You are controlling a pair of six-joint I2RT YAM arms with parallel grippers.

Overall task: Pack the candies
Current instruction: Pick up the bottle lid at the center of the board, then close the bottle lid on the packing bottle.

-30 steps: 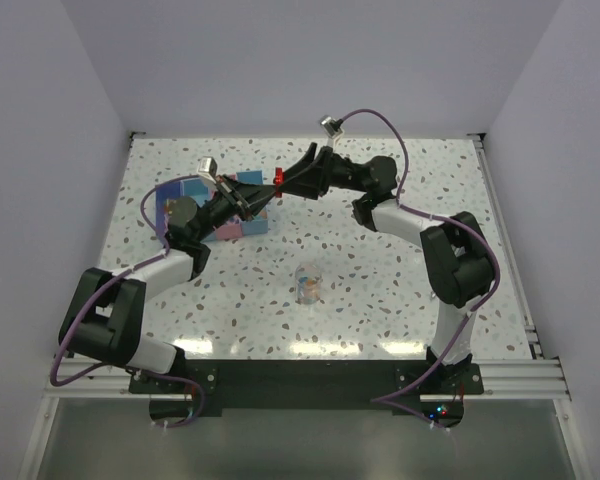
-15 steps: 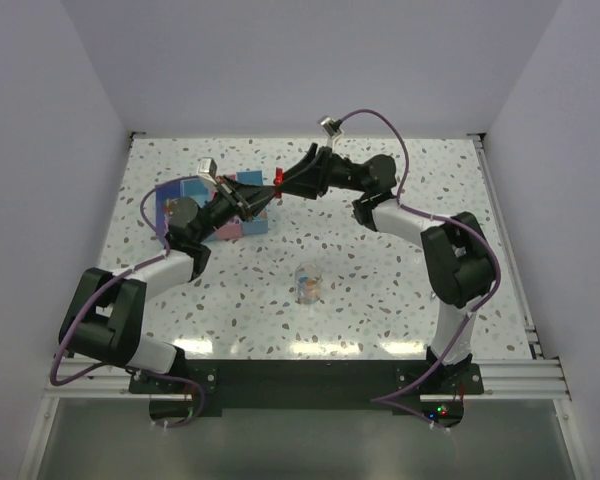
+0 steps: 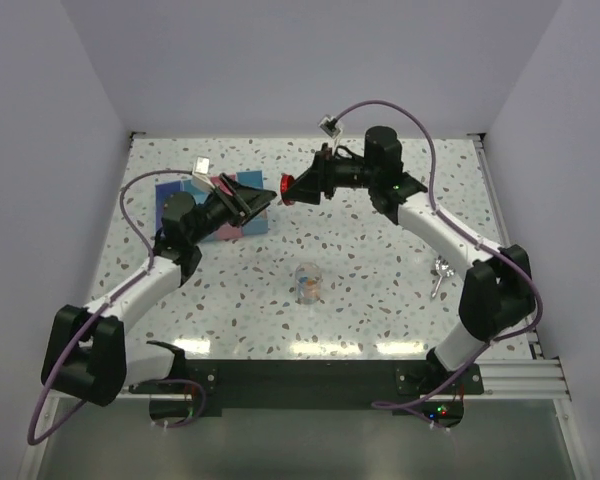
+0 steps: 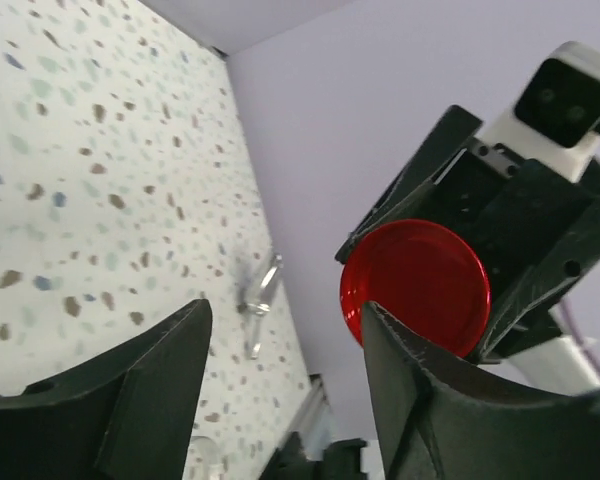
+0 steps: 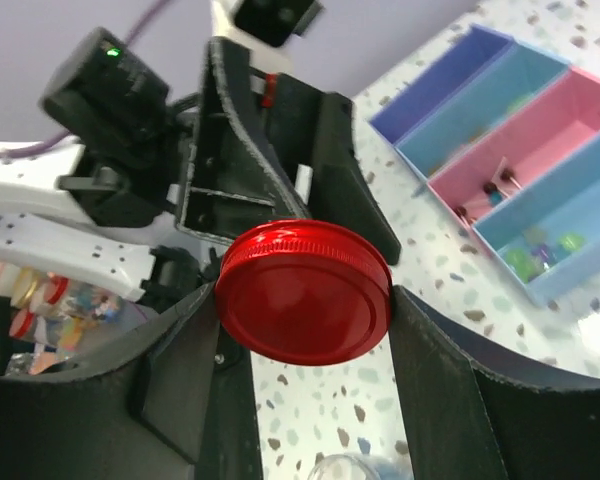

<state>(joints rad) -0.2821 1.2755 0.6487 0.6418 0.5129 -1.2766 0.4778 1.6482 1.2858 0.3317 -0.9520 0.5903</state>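
While the right claw [image 5: 302, 300] pinches a round red lid [image 5: 305, 285] above the far middle of the counter [image 3: 380, 260], the left claw [image 4: 285, 320] faces it, fingers spread and holding nothing. The candies [image 3: 307, 292] sit in a clear jar [image 3: 306, 272] at mid-counter; a few more lie in a tray [image 3: 170, 192] toward the far left corner.

Lid [image 5: 305, 292] in right gripper [image 3: 291, 187] close before left gripper [image 3: 265, 199], seemingly apart; open tabletop [image 3: 380, 290] around jar [image 3: 307, 284].

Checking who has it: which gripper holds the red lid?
The right gripper: the red lid is clamped in it, while the left gripper stands open and empty.
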